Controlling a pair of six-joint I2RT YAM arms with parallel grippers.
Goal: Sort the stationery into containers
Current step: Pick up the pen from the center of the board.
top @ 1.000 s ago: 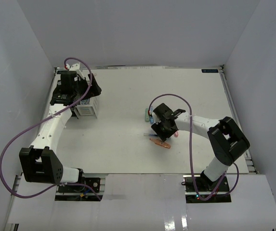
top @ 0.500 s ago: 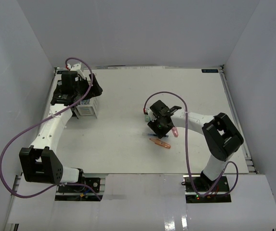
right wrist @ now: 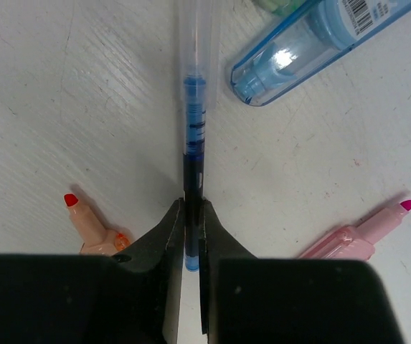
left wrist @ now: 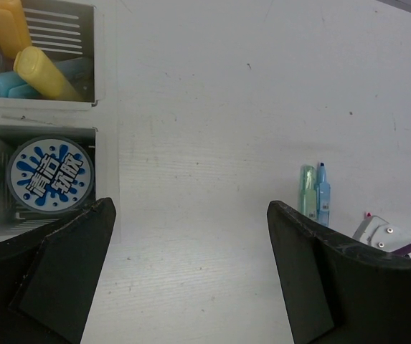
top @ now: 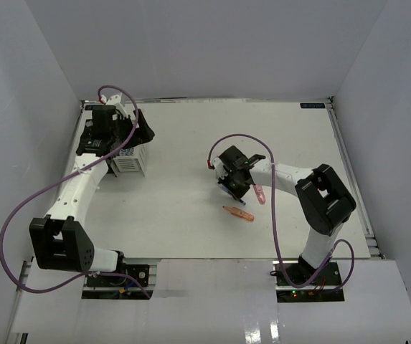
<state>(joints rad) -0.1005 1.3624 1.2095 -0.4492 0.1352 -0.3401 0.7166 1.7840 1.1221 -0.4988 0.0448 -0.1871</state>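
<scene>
The right gripper (right wrist: pixel 191 218) pinches the thin blue pen (right wrist: pixel 193 136) by one end, between the table's (top: pixel 176 222) side edges. We note that its long axis runs straight out from the fingers (right wrist: pixel 163 240). The left gripper (left wrist: pixel 189 208), fingers spread, hangs above the white container (left wrist: pixel 108 72) near the far left corner.

White table (top: pixel 183 222) with white organizer (top: pixel 130 166), orange marker (top: pixel 238 213), pink marker (top: pixel 260 193)

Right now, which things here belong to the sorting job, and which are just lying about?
Job: pen, clamped in right gripper; blue marker, green marker, pink marker, orange marker; white organizer, yellow markers, tape roll.
Part of the arms: purple cable.
</scene>
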